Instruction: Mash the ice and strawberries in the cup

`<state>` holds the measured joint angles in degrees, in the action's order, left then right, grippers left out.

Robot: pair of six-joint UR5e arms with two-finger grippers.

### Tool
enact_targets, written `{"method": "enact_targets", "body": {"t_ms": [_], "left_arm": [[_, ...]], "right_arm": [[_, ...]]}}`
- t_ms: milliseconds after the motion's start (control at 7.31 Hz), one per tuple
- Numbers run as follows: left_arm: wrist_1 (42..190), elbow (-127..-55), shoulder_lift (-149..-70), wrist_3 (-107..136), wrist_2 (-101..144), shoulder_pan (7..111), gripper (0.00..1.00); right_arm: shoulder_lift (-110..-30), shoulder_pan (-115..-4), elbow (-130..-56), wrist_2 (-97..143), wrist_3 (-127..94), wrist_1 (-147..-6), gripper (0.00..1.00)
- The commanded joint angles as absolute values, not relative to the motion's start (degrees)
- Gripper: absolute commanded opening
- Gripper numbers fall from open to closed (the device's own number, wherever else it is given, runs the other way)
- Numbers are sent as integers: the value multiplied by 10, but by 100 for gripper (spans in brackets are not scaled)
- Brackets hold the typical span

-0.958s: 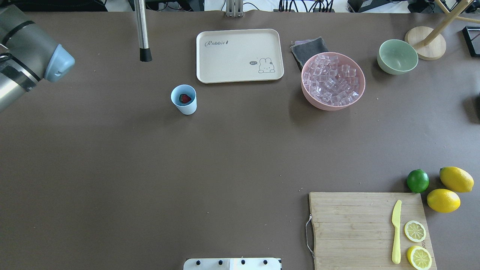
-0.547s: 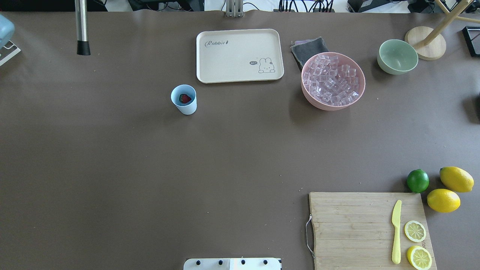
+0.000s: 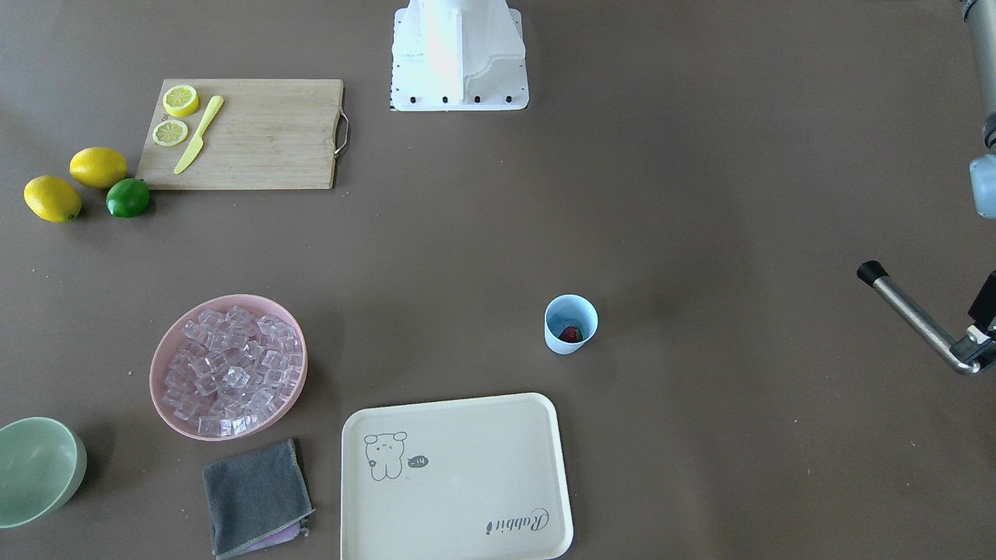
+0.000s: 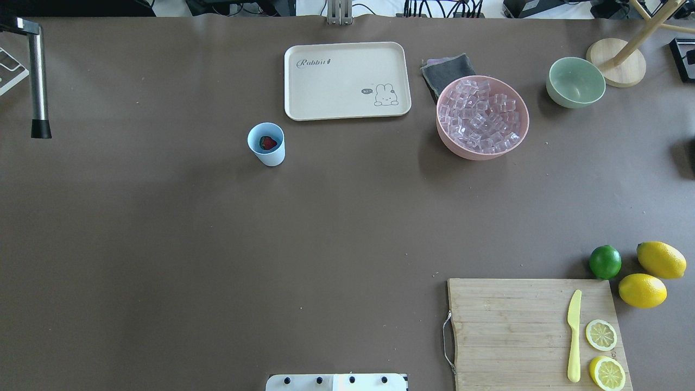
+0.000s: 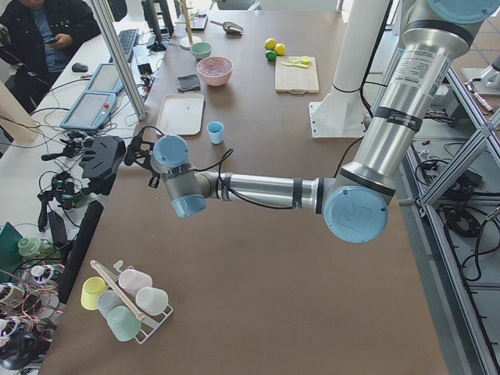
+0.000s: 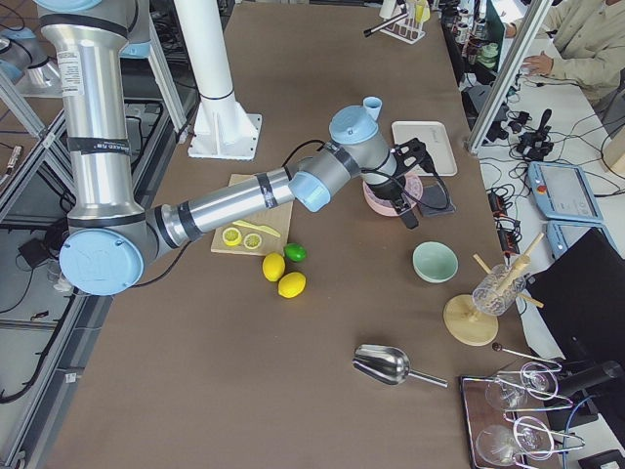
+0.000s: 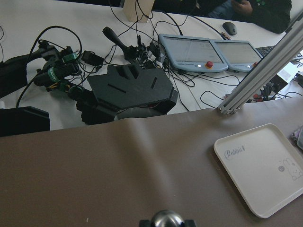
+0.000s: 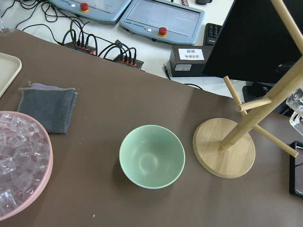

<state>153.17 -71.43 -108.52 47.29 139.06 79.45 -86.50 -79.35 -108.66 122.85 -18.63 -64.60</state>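
Observation:
The pale-blue cup [image 4: 266, 144] stands left of the table's middle, with one red strawberry [image 4: 268, 143] lying in it; the cup [image 3: 570, 323] shows in the front view too. Ice [image 4: 482, 115] fills the pink bowl [image 4: 446, 142] well to the cup's right. My left gripper [image 3: 977, 342] is at the table's far left edge, shut on a metal rod [image 4: 38, 76] whose black tip [image 4: 40, 128] hangs far to the left of the cup. My right gripper [image 6: 405, 200] shows only in the exterior right view, over the pink bowl; I cannot tell whether it is open or closed.
A cream tray [image 4: 347, 80] lies behind the cup. A grey cloth [image 4: 448, 69], a green bowl [image 4: 575, 81] and a wooden stand [image 4: 616, 62] sit at the back right. The cutting board [image 4: 505, 331] with a knife, lemon slices, lemons and a lime is near right.
The left arm has drawn back out of the overhead view to the left, and the rod has gone with it from near the tray to the table's left edge.

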Motion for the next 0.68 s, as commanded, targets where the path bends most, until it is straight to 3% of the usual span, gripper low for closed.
{"method": "enact_targets", "body": {"t_ms": [0, 274, 547], "left_arm": [[1446, -712, -1038, 408, 1391, 804, 0], [1293, -711, -1027, 247, 1379, 814, 0], [1248, -691, -1016, 174, 1344, 809, 0]], "right_arm": [[-853, -768, -1085, 1226, -186, -646, 99], [-855, -766, -1083, 1226, -185, -646, 99], [-857, -759, -1084, 1225, -185, -646, 99]]}}
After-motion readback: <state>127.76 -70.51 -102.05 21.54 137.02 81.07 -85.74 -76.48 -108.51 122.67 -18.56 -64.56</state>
